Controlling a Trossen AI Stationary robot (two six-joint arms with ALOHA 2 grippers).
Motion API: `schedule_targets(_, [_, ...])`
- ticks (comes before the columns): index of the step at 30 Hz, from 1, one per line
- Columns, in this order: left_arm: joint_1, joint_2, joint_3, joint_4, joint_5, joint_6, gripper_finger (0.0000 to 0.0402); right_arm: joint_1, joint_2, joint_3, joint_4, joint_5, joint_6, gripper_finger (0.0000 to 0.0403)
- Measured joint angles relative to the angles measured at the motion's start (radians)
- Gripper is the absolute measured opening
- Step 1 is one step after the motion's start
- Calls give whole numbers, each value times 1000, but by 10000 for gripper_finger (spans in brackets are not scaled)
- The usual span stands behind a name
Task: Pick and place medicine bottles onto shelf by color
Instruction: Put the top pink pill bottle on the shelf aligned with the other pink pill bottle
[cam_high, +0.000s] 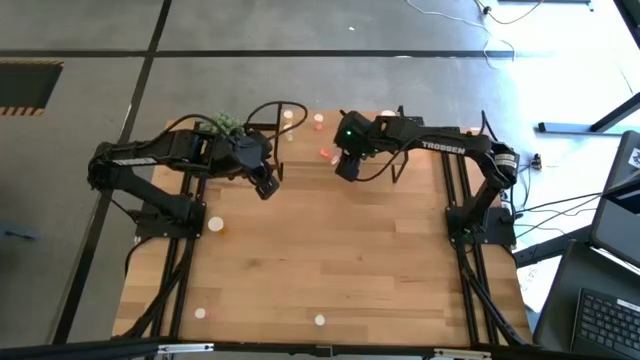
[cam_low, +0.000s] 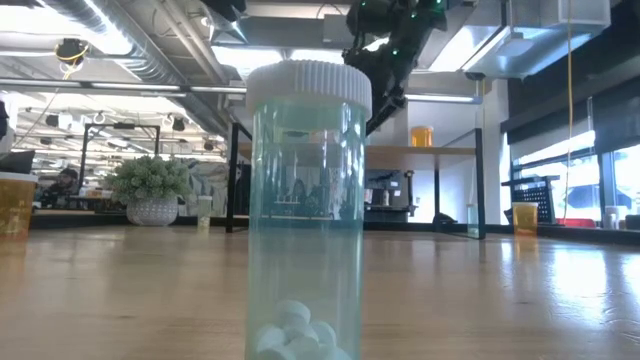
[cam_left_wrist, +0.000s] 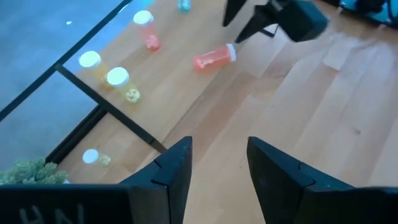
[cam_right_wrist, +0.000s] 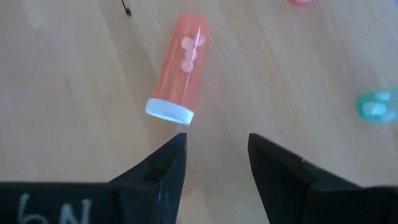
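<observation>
Grippers hang empty above the far end of the table (cam_high: 330, 250). The right gripper (cam_right_wrist: 214, 158), fingers spread, hovers well above a pink-red bottle (cam_right_wrist: 180, 68) lying tipped on its side, white cap toward the fingers. The left gripper (cam_left_wrist: 217, 165), also spread, waits nearby holding nothing. The step appears to be an approach for pickup; next the right arm likely must descend and straddle the toppled bottle before closing.
</observation>
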Motion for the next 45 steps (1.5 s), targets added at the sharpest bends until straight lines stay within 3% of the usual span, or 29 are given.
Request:
schedule_targets(11, [44,0,0,1,1,0,149,22,-66,1,-13,-53,184,174])
schedule_targets(14, [45,0,0,1,1,0,149,56,-65,-18,35,-3,150,174])
schedule_targets(20, [45,0,0,1,1,-2,149,135,-65,-72,88,207,105,174])
schedule_targets(27, [45,0,0,1,1,-3,149,201,-64,-153,197,332,89,174])
schedule_targets(35, [46,0,0,1,1,-3,149,223,-64,-168,240,397,131,174])
schedule_targets(45, [62,0,0,1,1,-2,149,224,-64,-168,266,386,139,174])
